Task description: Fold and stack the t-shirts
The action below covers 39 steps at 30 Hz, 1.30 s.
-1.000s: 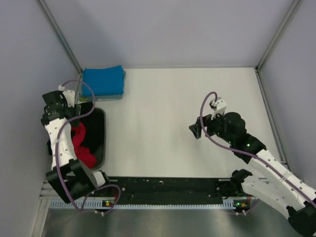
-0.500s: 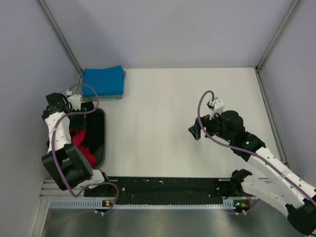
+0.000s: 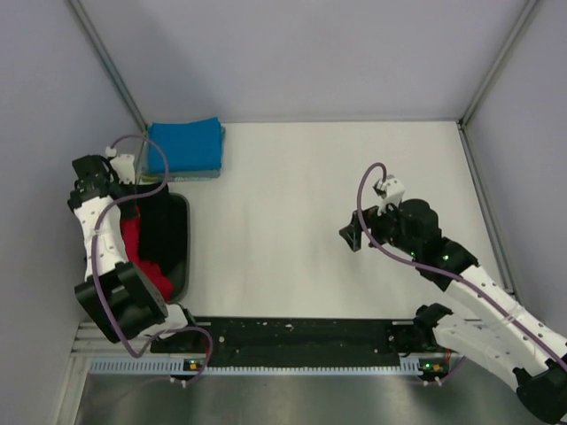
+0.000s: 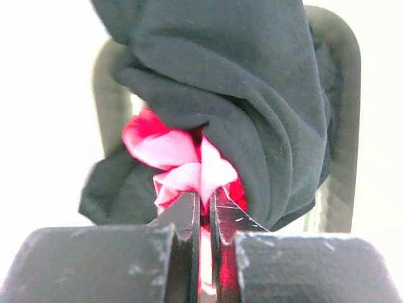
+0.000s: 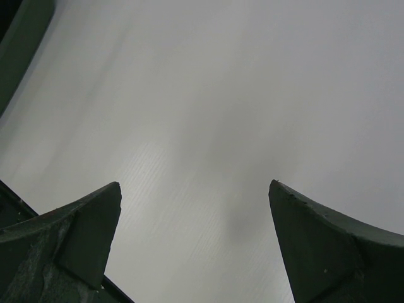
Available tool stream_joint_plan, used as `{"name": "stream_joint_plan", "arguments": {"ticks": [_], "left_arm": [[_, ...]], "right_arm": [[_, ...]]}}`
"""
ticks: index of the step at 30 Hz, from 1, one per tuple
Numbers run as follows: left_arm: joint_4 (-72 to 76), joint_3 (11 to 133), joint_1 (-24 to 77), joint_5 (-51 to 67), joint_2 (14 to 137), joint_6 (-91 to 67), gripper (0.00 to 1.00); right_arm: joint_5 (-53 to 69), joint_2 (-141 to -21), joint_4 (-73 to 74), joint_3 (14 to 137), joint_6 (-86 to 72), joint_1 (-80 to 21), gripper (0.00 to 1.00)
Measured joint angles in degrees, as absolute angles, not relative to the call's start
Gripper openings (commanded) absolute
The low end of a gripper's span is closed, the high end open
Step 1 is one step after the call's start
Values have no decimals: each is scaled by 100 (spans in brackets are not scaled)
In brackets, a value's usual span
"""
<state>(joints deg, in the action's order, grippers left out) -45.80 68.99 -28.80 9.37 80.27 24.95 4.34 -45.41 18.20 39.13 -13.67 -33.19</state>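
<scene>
Clamped tight on a red t-shirt (image 4: 170,151) fold with left gripper (image 4: 202,199), black t-shirt (image 4: 240,82) bunched just beyond fingertips, inside tub (image 4: 341,76). Splayed wide with right gripper (image 5: 194,184), above white table (image 5: 208,95).

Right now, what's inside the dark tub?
The tub holds a red t-shirt and a black t-shirt, bunched together. The black one covers much of the red, and the bottom is hidden. The left end effector pinches red cloth.
</scene>
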Motion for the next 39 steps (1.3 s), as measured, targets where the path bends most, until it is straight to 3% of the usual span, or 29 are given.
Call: {"name": "stream_joint_plan", "arguments": {"ticks": [12, 20, 27, 33, 39], "left_arm": [[-4692, 9607, -2873, -8, 6351, 2912, 0], [-3745, 9977, -2875, -1437, 6149, 3905, 0], [-5212, 10342, -2899, 840, 6259, 3245, 0], [-5537, 10012, -2895, 1090, 6029, 2399, 0], [-5756, 9371, -2895, 1170, 5780, 1986, 0]], "right_arm": [[576, -4552, 1846, 4064, -1439, -3319, 99], [746, -4556, 1839, 4182, -1538, -3319, 98], [1190, -4689, 1695, 4303, -1697, -3343, 92], [1337, -5927, 805, 5354, -1785, -4471, 89], [1887, -8436, -604, 7609, -1876, -5739, 78]]}}
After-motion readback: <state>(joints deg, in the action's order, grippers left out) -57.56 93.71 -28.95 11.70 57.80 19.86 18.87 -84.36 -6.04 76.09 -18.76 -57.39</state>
